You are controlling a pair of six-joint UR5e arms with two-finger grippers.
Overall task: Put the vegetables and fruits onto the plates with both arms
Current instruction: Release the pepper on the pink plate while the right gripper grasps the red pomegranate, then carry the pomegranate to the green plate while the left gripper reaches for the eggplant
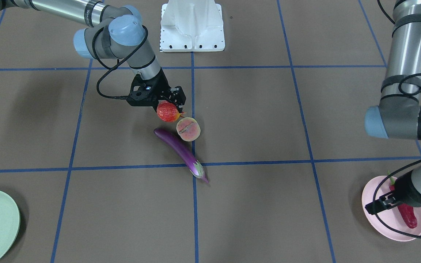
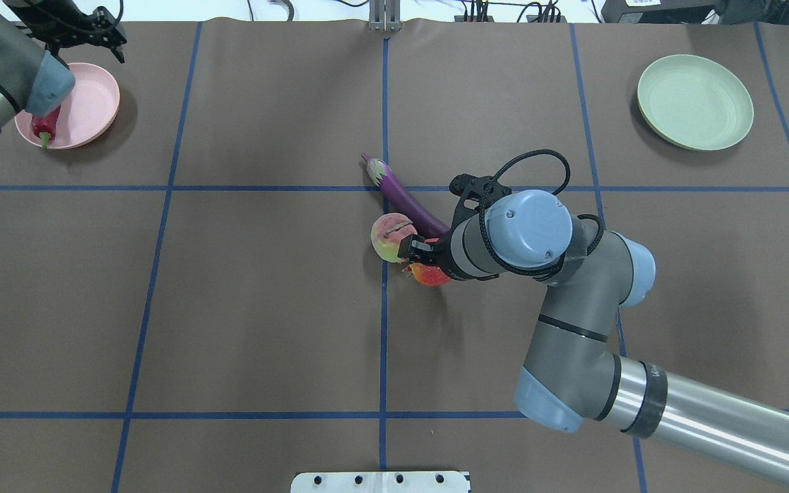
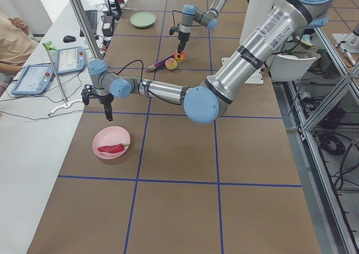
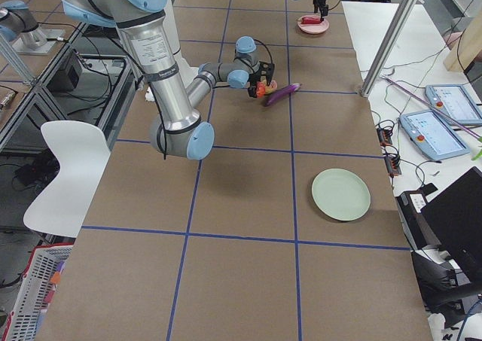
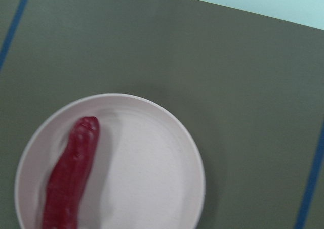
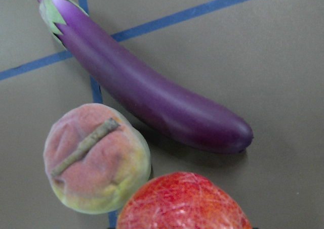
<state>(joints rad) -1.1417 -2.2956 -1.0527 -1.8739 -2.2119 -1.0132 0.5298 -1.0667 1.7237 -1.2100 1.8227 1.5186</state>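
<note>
A: Upper left, the chili pepper [image 2: 45,127] is lying on the pink plate [image 2: 90,103]; the left fingers [image 2: 110,31] are hovering over its upper edge, holding nothing; they are parted wide.

B: At centre, the right fingers [image 2: 414,248] are clenching the ball fruit [image 2: 429,275], just beside the halved fruit [image 2: 389,237] and eggplant [image 2: 405,198]; I'd be lifting straight up before swinging toward the green plate [image 2: 696,103], upper right, so neither neighbour is getting nudged.
</note>
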